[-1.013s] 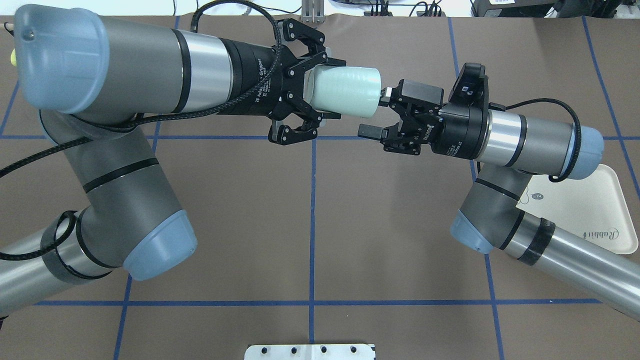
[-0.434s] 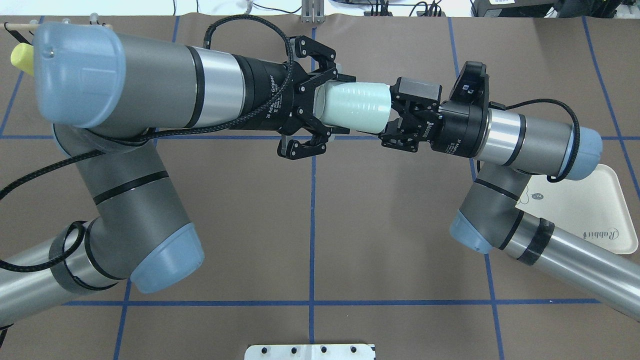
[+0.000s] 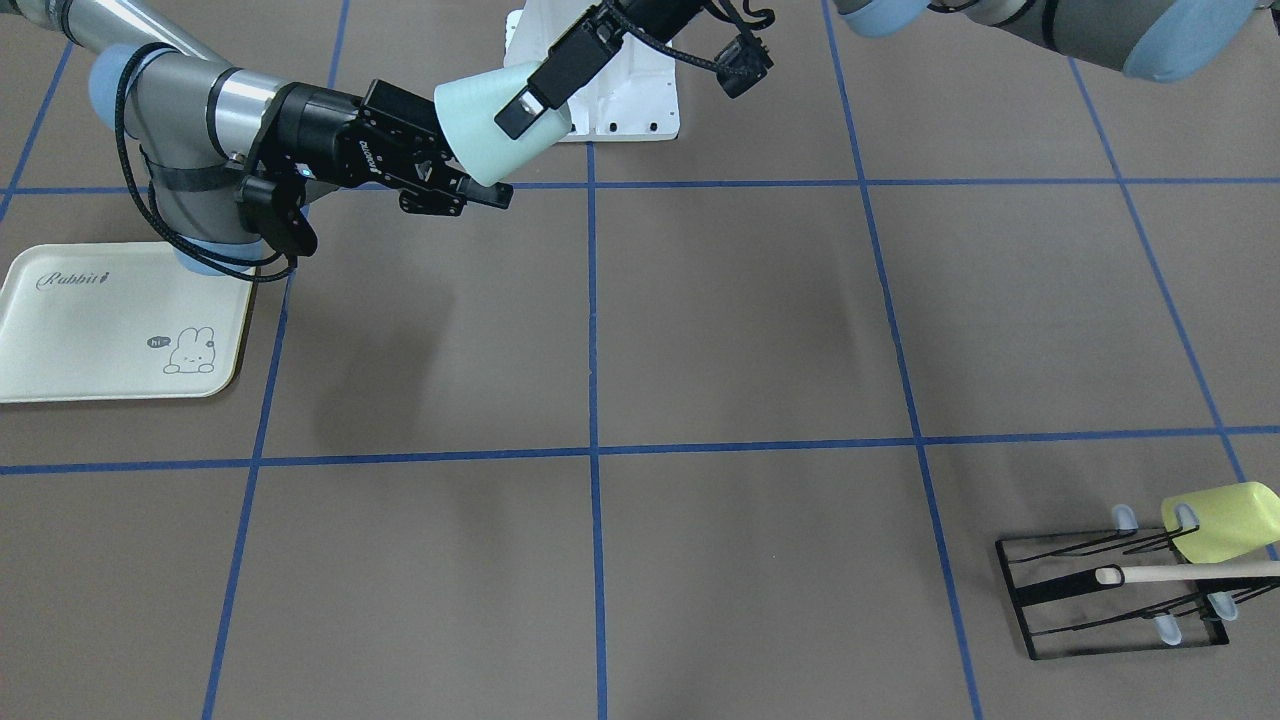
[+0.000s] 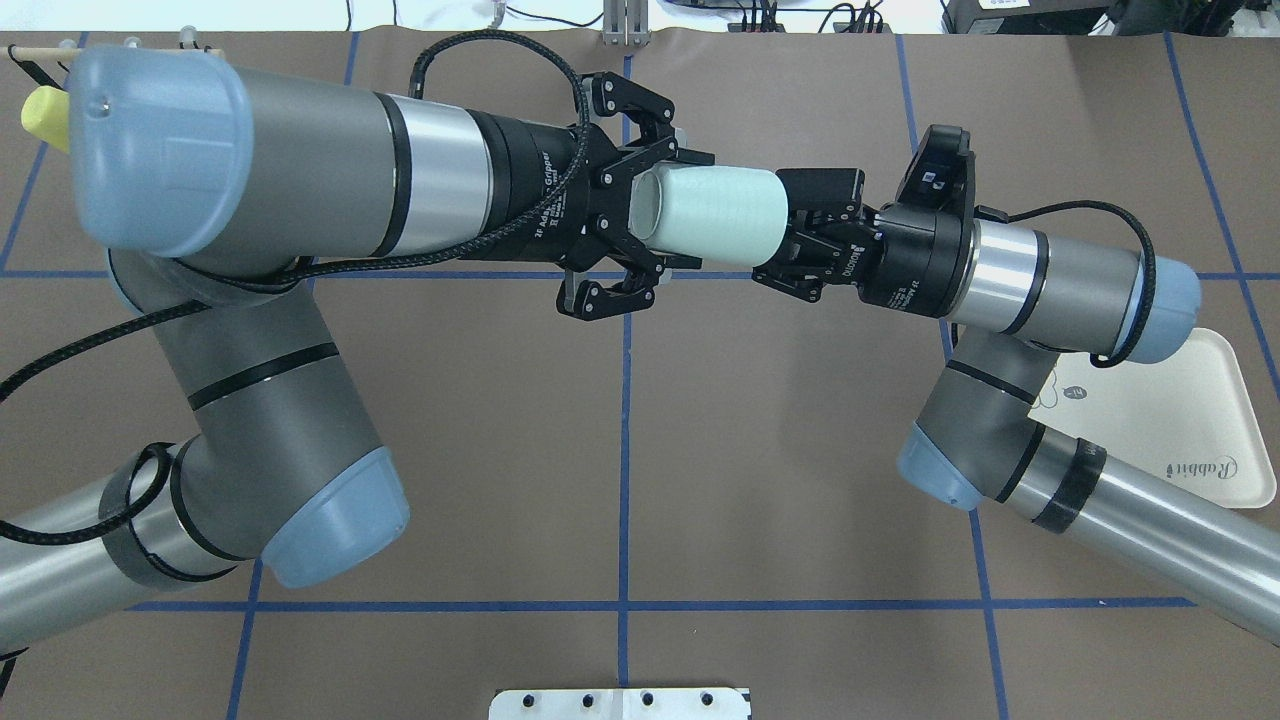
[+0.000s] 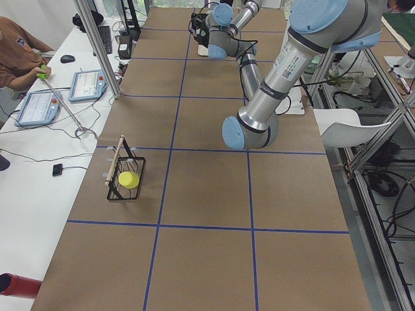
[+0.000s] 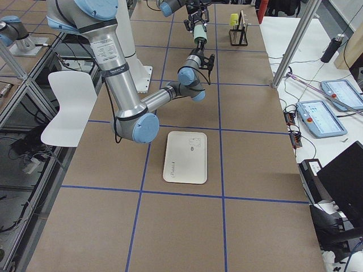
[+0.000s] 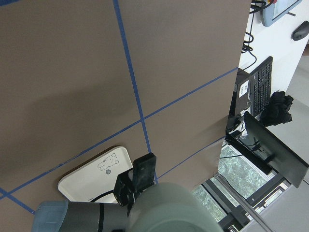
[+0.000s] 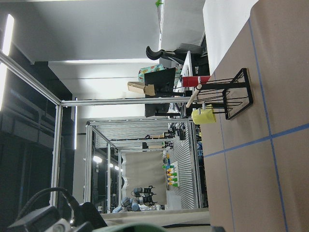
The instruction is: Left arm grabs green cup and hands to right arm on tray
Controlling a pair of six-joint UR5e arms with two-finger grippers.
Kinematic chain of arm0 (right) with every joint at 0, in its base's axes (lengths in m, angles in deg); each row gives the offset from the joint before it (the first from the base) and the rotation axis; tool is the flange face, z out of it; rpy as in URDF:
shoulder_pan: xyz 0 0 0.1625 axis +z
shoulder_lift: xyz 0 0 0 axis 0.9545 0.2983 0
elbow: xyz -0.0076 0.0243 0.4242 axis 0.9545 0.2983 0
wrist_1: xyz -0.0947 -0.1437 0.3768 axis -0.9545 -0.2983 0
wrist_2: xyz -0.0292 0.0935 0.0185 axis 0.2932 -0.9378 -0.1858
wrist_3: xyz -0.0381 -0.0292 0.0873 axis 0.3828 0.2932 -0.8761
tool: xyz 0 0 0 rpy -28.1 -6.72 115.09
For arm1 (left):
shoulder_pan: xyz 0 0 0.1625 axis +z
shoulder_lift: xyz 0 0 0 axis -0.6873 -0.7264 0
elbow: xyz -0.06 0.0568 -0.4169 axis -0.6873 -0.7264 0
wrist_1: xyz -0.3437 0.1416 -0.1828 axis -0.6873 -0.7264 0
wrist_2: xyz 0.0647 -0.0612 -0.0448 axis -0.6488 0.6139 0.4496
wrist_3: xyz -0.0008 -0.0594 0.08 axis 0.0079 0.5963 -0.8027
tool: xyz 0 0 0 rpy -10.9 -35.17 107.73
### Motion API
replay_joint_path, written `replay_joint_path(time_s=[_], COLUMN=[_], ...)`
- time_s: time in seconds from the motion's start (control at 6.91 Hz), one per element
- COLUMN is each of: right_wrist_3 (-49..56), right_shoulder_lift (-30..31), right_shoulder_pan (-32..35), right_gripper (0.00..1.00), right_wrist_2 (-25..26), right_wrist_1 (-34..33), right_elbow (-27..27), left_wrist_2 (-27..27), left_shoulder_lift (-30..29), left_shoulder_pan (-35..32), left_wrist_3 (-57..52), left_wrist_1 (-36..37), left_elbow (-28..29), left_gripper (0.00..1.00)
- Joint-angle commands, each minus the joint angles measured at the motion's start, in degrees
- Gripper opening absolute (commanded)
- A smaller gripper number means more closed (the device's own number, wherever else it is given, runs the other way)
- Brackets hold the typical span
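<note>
The green cup (image 4: pixel 715 215) lies sideways in the air above the table's far middle. My left gripper (image 4: pixel 695 210) is shut on its base end, one finger on each side. My right gripper (image 4: pixel 785 230) comes from the right and is closing on the cup's wide rim. The front-facing view shows the cup (image 3: pixel 480 125) between the right gripper (image 3: pixel 470 165) and a left finger (image 3: pixel 535 90). The cream tray (image 4: pixel 1180 420) lies on the table under the right arm, with nothing on it (image 3: pixel 90 330).
A yellow-green cup (image 3: pixel 1220 520) hangs on a black wire rack (image 3: pixel 1100 600) at the far left corner of the table. The white robot base plate (image 3: pixel 620 95) sits at the near edge. Blue tape lines cross the brown table.
My left arm moved the cup slightly rightward into the right gripper. The right gripper's fingers, wide open a second ago, are closing in at the cup's rim.
</note>
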Motion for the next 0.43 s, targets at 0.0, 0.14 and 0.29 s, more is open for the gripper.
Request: replay_joint_path(time_s=[0.0, 0.14, 0.29], right_wrist_3=[0.05, 0.05, 0.05], right_shoulder_lift=[0.00, 0.00, 0.00], right_shoulder_pan=[-0.06, -0.06, -0.06], right_gripper=[0.47, 0.47, 0.47], right_wrist_2=[0.51, 0.51, 0.51], right_wrist_1=[0.12, 0.12, 0.12], right_elbow=[-0.21, -0.48, -0.57], left_wrist_2=[0.00, 0.00, 0.00], left_shoulder_lift=[0.12, 0.04, 0.04], left_shoulder_pan=[-0.06, -0.06, -0.06], left_wrist_3=[-0.09, -0.09, -0.09], left_wrist_1=[0.00, 0.00, 0.00], left_elbow=[0.00, 0.00, 0.00], left_gripper=[0.14, 0.15, 0.15])
